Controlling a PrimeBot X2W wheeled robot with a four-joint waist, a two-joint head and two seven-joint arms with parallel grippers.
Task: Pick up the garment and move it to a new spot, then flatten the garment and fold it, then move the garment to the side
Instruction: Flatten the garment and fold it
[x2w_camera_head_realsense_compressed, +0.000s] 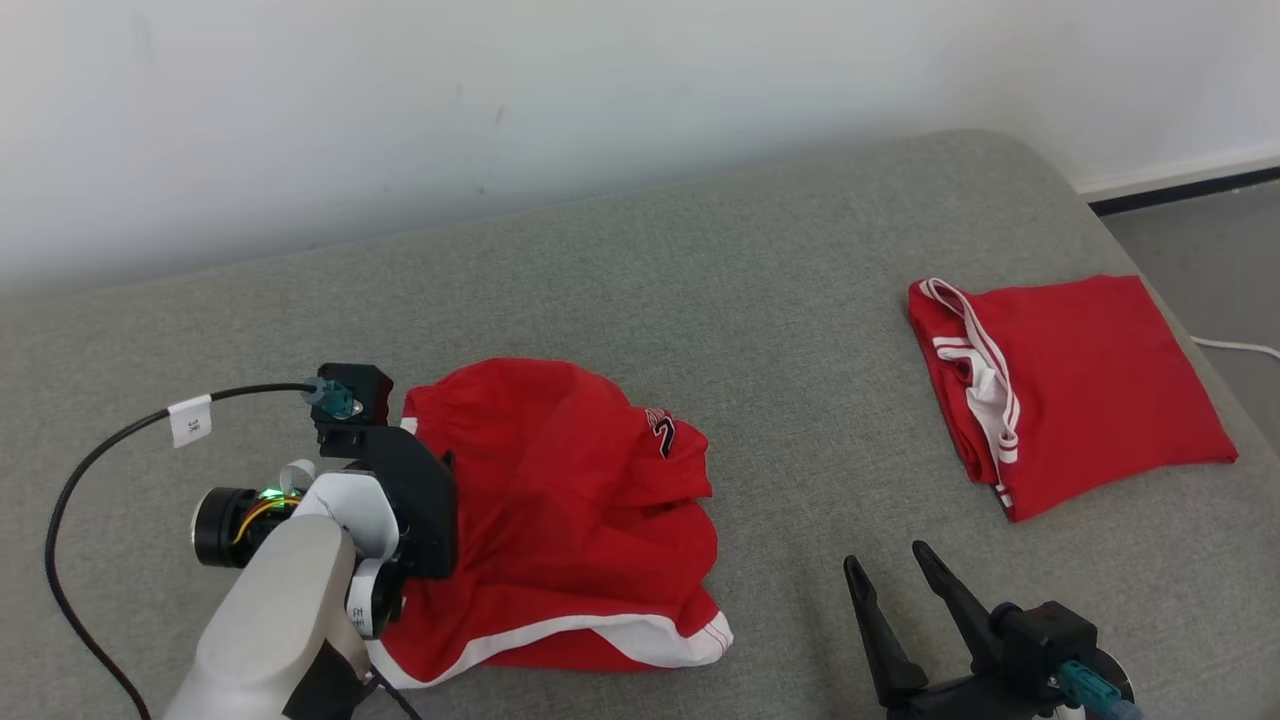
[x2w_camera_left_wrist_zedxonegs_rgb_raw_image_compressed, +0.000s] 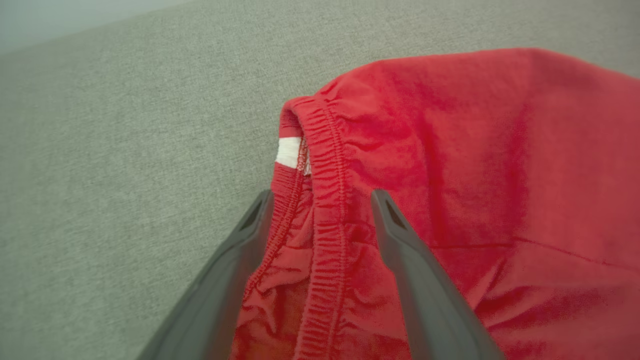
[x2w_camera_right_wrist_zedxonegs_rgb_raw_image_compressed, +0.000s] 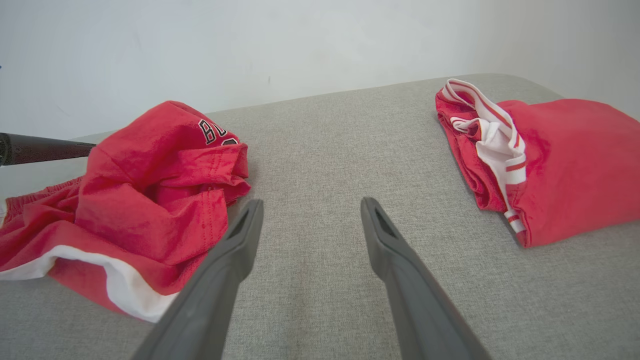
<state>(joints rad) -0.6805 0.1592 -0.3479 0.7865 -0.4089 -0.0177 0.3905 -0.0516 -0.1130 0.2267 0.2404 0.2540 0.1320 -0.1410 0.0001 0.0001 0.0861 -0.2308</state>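
A crumpled red garment (x2w_camera_head_realsense_compressed: 570, 500) with white trim and black lettering lies on the grey cushion at the lower left. Its elastic waistband (x2w_camera_left_wrist_zedxonegs_rgb_raw_image_compressed: 325, 165) runs between the fingers of my left gripper (x2w_camera_left_wrist_zedxonegs_rgb_raw_image_compressed: 322, 197), which is open and straddles that edge. In the head view the left wrist body (x2w_camera_head_realsense_compressed: 400, 480) covers those fingers at the garment's left side. My right gripper (x2w_camera_head_realsense_compressed: 885, 556) is open and holds nothing. It hovers over bare cushion to the right of the crumpled garment (x2w_camera_right_wrist_zedxonegs_rgb_raw_image_compressed: 160, 165).
A second red garment (x2w_camera_head_realsense_compressed: 1080, 390), folded, lies at the cushion's right side near its edge. The grey cushion (x2w_camera_head_realsense_compressed: 700, 280) backs onto a white wall. Floor (x2w_camera_head_realsense_compressed: 1200, 230) and a white cable (x2w_camera_head_realsense_compressed: 1240, 348) lie beyond the right edge.
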